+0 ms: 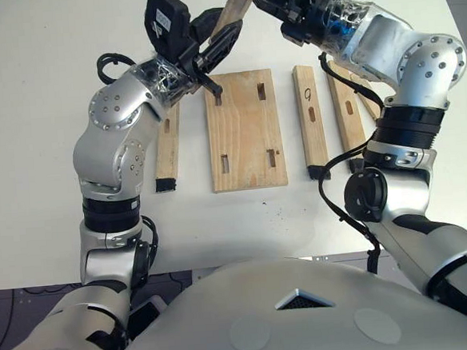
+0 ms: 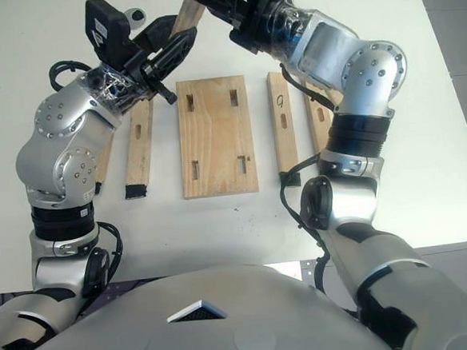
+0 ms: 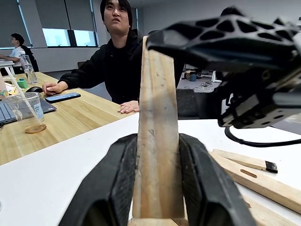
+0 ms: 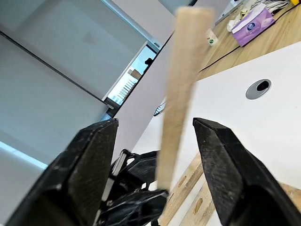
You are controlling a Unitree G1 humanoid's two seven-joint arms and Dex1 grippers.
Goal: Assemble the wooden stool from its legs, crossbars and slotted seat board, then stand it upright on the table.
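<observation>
The step in hand looked like passing a piece from the left end effector to the right one, beyond the slotted seat board (image 1: 247,134), which lay flat in the middle of the surface (image 1: 53,115). The left end effector (image 3: 158,155) was clamped on a wooden piece (image 3: 157,94), one finger pressed to each side. It held the piece tilted high in the air beyond the board's far edge, well clear of the slots. The right end effector (image 4: 157,129) was at the top of the same piece with its fingers spread wide, one on each side and neither touching.

Two slotted legs (image 1: 167,143) lay toward the left edge, just beside the board. Two more legs (image 1: 310,117) lay toward the right edge.

The next move probably called for the right end effector to close on the top and take the piece, with the left then letting go.
</observation>
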